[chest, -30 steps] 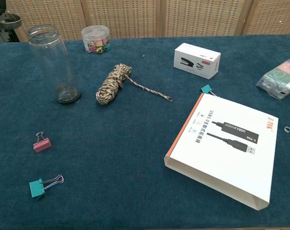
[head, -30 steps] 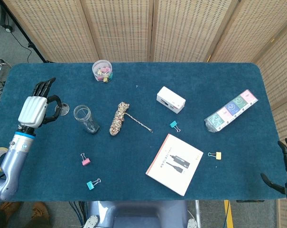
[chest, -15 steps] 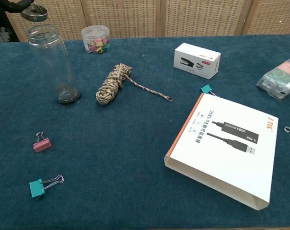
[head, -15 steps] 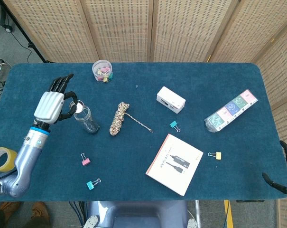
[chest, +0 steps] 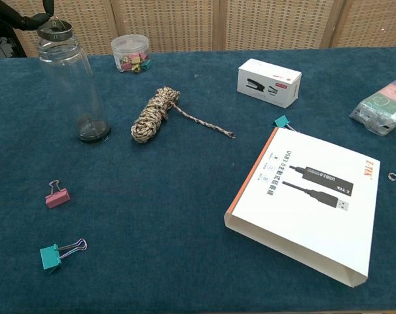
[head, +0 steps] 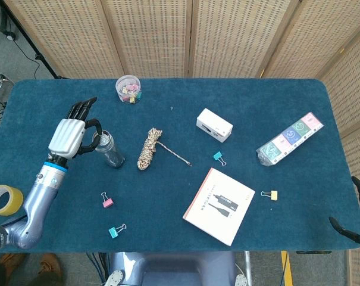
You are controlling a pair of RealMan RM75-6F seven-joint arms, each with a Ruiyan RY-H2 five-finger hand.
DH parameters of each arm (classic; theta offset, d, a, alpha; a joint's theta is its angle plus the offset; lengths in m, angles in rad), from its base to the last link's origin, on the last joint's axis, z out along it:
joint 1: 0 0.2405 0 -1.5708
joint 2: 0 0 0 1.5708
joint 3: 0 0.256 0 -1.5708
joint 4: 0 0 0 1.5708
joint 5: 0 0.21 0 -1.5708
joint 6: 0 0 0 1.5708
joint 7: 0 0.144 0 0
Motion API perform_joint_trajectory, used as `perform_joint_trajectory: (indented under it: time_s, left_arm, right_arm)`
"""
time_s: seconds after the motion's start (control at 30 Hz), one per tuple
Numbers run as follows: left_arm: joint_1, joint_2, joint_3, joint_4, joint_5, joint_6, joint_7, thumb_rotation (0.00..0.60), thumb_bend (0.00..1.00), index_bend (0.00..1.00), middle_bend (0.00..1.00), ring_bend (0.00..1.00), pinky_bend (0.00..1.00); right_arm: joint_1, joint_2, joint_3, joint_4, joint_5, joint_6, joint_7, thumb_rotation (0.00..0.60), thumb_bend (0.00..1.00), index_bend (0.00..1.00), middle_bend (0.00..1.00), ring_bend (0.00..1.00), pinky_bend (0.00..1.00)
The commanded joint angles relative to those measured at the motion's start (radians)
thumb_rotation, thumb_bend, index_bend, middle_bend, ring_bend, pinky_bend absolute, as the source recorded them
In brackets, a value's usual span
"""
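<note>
A clear tall jar [head: 112,155] [chest: 74,85] stands upright at the table's left side. A round lid [chest: 54,28] [head: 103,140] is just over the jar's mouth. My left hand [head: 71,136] grips the lid from the left, and its dark fingers [chest: 22,19] show at the chest view's top left corner. My right hand [head: 358,219] hangs off the table's lower right edge in the head view, fingers spread and holding nothing.
Right of the jar lies a rope coil [head: 149,148]. A tub of clips [head: 128,88] stands at the back. Also here are a white box [head: 214,125], a USB cable box [head: 219,205], a wrapped packet [head: 290,138], several binder clips such as a pink clip [head: 107,201], and a tape roll [head: 1,198].
My left hand carried the lid rightward from beside the jar and brought it over the jar's mouth. The right hand stayed put.
</note>
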Motion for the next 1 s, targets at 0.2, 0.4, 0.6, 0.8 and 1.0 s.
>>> perform_joint_trajectory:
  time_s: [0.2,0.4,0.6,0.8,1.0]
  left_arm:
    - [0.006,-0.006,0.017,0.021,0.009,0.0,-0.031,0.6,0.5,0.67,0.0,0.0,0.0]
    - [-0.001,-0.025,0.024,0.048,0.016,-0.001,-0.039,0.6,0.5,0.67,0.0,0.0,0.0]
    - [-0.004,-0.039,0.03,0.062,0.022,-0.003,-0.057,0.6,0.5,0.67,0.0,0.0,0.0]
    - [-0.002,-0.046,0.036,0.076,0.022,0.001,-0.058,0.6,0.5,0.65,0.0,0.0,0.0]
    - [-0.001,-0.039,0.042,0.073,0.006,-0.01,-0.044,0.6,0.49,0.48,0.0,0.0,0.0]
  right_arm:
    - [0.0,0.001,0.001,0.003,0.003,-0.002,0.005,0.6,0.21,0.0,0.0,0.0,0.0]
    - [0.0,0.001,0.002,0.004,0.005,-0.001,0.005,0.6,0.21,0.0,0.0,0.0,0.0]
    - [0.0,0.001,0.001,0.001,0.003,-0.001,0.002,0.6,0.21,0.0,0.0,0.0,0.0]
    - [-0.002,0.003,0.003,0.002,0.006,0.002,0.007,0.6,0.21,0.0,0.0,0.0,0.0]
    - [-0.002,0.004,0.003,0.002,0.004,0.002,0.009,0.6,0.21,0.0,0.0,0.0,0.0]
